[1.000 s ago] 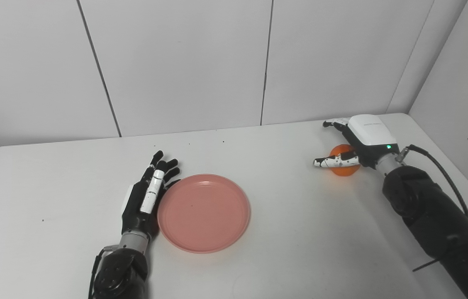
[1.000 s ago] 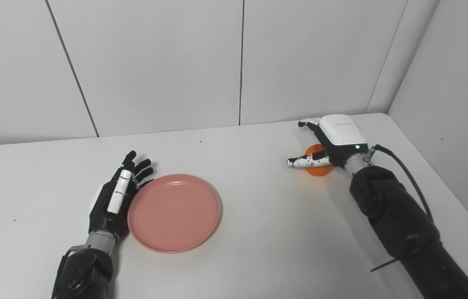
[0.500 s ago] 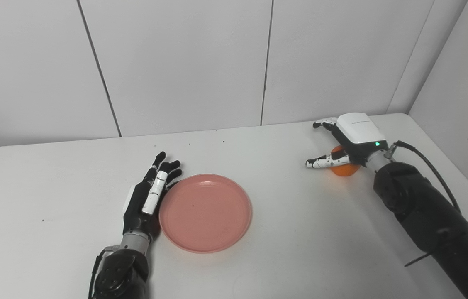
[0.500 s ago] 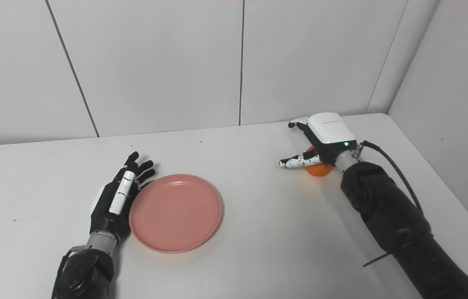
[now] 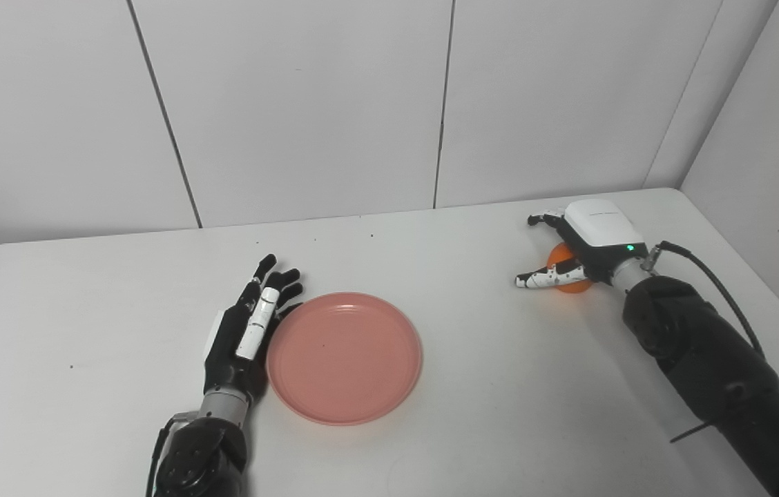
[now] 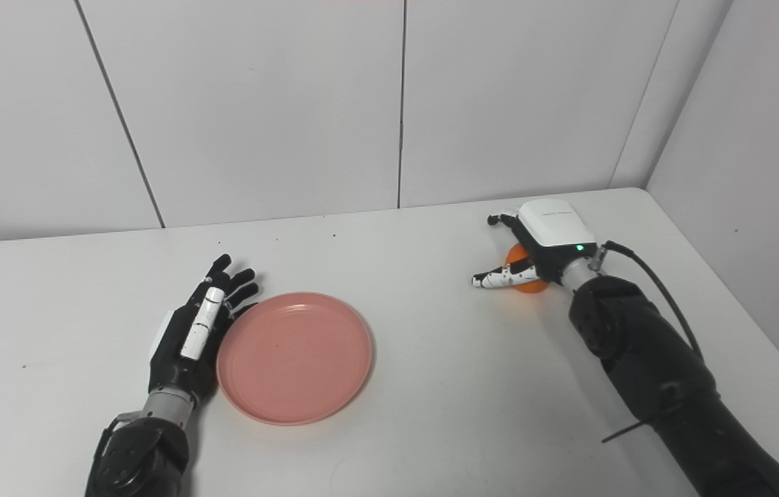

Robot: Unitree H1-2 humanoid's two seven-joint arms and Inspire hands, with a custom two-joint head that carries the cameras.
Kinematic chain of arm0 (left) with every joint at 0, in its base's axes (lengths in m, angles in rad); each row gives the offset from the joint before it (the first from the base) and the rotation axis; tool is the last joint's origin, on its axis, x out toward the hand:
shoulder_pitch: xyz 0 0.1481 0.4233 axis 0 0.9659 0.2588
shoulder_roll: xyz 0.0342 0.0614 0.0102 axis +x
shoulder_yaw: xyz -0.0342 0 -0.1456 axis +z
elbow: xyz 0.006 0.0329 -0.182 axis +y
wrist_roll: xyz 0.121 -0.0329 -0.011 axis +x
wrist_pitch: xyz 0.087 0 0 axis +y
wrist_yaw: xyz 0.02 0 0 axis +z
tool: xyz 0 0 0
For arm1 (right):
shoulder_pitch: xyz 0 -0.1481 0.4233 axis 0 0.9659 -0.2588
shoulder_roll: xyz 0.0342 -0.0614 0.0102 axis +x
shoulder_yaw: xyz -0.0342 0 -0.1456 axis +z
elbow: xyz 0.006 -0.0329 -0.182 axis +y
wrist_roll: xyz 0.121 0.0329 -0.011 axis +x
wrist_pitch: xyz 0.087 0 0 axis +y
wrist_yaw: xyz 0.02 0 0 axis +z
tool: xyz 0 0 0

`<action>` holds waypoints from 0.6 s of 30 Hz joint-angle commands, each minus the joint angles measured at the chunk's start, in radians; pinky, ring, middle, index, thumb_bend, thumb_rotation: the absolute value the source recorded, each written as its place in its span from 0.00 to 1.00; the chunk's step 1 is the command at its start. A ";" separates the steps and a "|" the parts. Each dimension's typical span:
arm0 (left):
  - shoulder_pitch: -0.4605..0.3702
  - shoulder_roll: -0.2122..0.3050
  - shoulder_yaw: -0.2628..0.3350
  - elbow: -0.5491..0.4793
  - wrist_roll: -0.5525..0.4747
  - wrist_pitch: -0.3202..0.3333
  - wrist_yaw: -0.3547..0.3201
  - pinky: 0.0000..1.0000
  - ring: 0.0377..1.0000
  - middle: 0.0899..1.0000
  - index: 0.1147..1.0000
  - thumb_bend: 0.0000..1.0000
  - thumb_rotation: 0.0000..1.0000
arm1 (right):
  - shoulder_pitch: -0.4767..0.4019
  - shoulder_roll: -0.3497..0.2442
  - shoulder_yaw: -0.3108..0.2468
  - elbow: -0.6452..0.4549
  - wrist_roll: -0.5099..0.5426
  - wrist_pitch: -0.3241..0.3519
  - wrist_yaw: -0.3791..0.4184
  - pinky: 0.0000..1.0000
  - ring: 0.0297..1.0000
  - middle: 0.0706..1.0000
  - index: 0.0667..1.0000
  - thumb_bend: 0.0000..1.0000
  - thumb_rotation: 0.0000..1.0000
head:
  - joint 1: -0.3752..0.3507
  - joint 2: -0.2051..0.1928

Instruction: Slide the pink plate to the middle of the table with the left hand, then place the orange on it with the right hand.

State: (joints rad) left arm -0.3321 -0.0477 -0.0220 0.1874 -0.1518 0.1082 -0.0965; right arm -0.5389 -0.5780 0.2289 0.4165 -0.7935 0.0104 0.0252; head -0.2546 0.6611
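left eye view: the flat left hand, black with a white strip, lies with fingers spread and straight, holding nothing, its edge against the left rim of the round, shallow pink plastic plate, which sits empty a bit left of the white table's middle. looks like the slide is about finished. the white-backed right hand cups the small glossy orange at the far right; can't tell if the grip is closed. next it likely needs a firm close, then a lift over to the plate.
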 commanded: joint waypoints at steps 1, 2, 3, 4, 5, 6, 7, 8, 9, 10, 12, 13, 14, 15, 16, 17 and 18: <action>-0.018 -0.008 0.001 -0.027 -0.010 -0.005 -0.010 0.77 0.84 0.82 0.91 0.80 0.69 | -0.040 -0.020 -0.018 -0.010 0.001 0.022 -0.029 0.69 0.78 0.80 0.75 0.73 0.62 | 0.001 -0.001; -0.019 -0.008 0.000 -0.025 -0.011 -0.006 -0.010 0.77 0.84 0.82 0.91 0.80 0.69 | -0.040 -0.020 -0.018 -0.010 0.001 0.022 -0.030 0.69 0.78 0.80 0.75 0.73 0.62 | 0.001 -0.001; -0.019 -0.007 0.000 -0.024 -0.011 -0.007 -0.011 0.77 0.84 0.82 0.91 0.80 0.69 | -0.039 -0.021 -0.018 -0.010 0.001 0.019 -0.030 0.69 0.78 0.80 0.75 0.73 0.61 | 0.001 -0.001; -0.019 -0.007 0.000 -0.024 -0.010 -0.008 -0.011 0.77 0.84 0.82 0.91 0.80 0.69 | -0.038 -0.022 -0.018 -0.011 0.002 0.017 -0.031 0.68 0.78 0.80 0.75 0.73 0.62 | 0.001 -0.001; -0.018 -0.006 -0.001 -0.024 -0.009 -0.007 -0.010 0.77 0.84 0.82 0.91 0.80 0.69 | -0.036 -0.022 -0.019 -0.014 0.004 0.018 -0.029 0.68 0.78 0.79 0.75 0.73 0.62 | 0.001 -0.001; -0.018 -0.006 -0.001 -0.025 -0.008 -0.006 -0.009 0.77 0.84 0.82 0.91 0.80 0.69 | -0.034 -0.022 -0.020 -0.016 0.005 0.019 -0.028 0.68 0.78 0.80 0.76 0.73 0.62 | 0.001 -0.001; -0.017 -0.006 -0.001 -0.026 -0.008 -0.005 -0.009 0.77 0.84 0.82 0.91 0.81 0.69 | -0.033 -0.021 -0.021 -0.016 0.006 0.019 -0.028 0.69 0.78 0.80 0.76 0.73 0.62 | 0.002 0.000; -0.017 -0.006 -0.001 -0.026 -0.009 -0.004 -0.010 0.78 0.84 0.82 0.91 0.80 0.70 | -0.031 -0.021 -0.022 -0.017 0.006 0.019 -0.030 0.69 0.78 0.80 0.76 0.73 0.63 | 0.002 0.000; -0.018 -0.005 -0.001 -0.025 -0.008 -0.004 -0.009 0.78 0.84 0.82 0.90 0.80 0.70 | -0.029 -0.020 -0.024 -0.015 0.009 0.018 -0.032 0.69 0.78 0.80 0.76 0.73 0.63 | 0.002 0.000; -0.018 -0.005 -0.001 -0.025 -0.008 -0.004 -0.009 0.78 0.84 0.82 0.90 0.80 0.70 | -0.026 -0.019 -0.026 -0.014 0.012 0.017 -0.032 0.69 0.78 0.80 0.76 0.73 0.63 | 0.003 0.002; -0.017 -0.006 -0.001 -0.026 -0.008 -0.002 -0.008 0.78 0.84 0.82 0.90 0.80 0.70 | -0.020 -0.018 -0.030 -0.014 0.019 0.017 -0.032 0.70 0.79 0.81 0.76 0.74 0.64 | 0.002 0.003; -0.016 -0.006 0.000 -0.027 -0.008 -0.001 -0.008 0.78 0.84 0.82 0.89 0.80 0.69 | -0.019 -0.017 -0.031 -0.015 0.020 0.017 -0.032 0.70 0.79 0.81 0.76 0.74 0.64 | 0.002 0.003; -0.016 -0.006 -0.001 -0.028 -0.008 0.000 -0.008 0.78 0.84 0.82 0.89 0.80 0.69 | -0.016 -0.016 -0.034 -0.010 0.025 0.015 -0.037 0.70 0.79 0.81 0.76 0.74 0.64 | 0.002 0.003; -0.015 -0.005 -0.001 -0.030 -0.008 0.001 -0.008 0.78 0.84 0.82 0.89 0.80 0.69 | -0.015 -0.014 -0.036 -0.007 0.028 0.012 -0.040 0.70 0.80 0.81 0.76 0.74 0.64 | 0.002 0.003; -0.015 -0.005 -0.001 -0.031 -0.007 0.003 -0.007 0.78 0.84 0.82 0.88 0.80 0.69 | -0.012 -0.012 -0.039 -0.006 0.031 0.012 -0.044 0.70 0.80 0.81 0.76 0.74 0.64 | 0.001 0.003; -0.015 -0.005 -0.002 -0.032 -0.005 0.006 -0.006 0.77 0.83 0.82 0.88 0.80 0.69 | -0.008 -0.010 -0.041 -0.007 0.035 0.014 -0.047 0.70 0.79 0.81 0.77 0.74 0.65 | 0.001 0.003; -0.016 -0.004 -0.003 -0.031 -0.004 0.005 -0.006 0.77 0.84 0.82 0.88 0.80 0.70 | -0.003 -0.007 -0.045 -0.010 0.039 0.018 -0.049 0.70 0.79 0.81 0.77 0.74 0.64 | 0.000 0.003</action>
State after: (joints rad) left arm -0.3320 -0.0472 -0.0222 0.1871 -0.1541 0.1097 -0.0968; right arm -0.5239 -0.5717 0.2058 0.4239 -0.7628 0.0104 0.0096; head -0.2546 0.6642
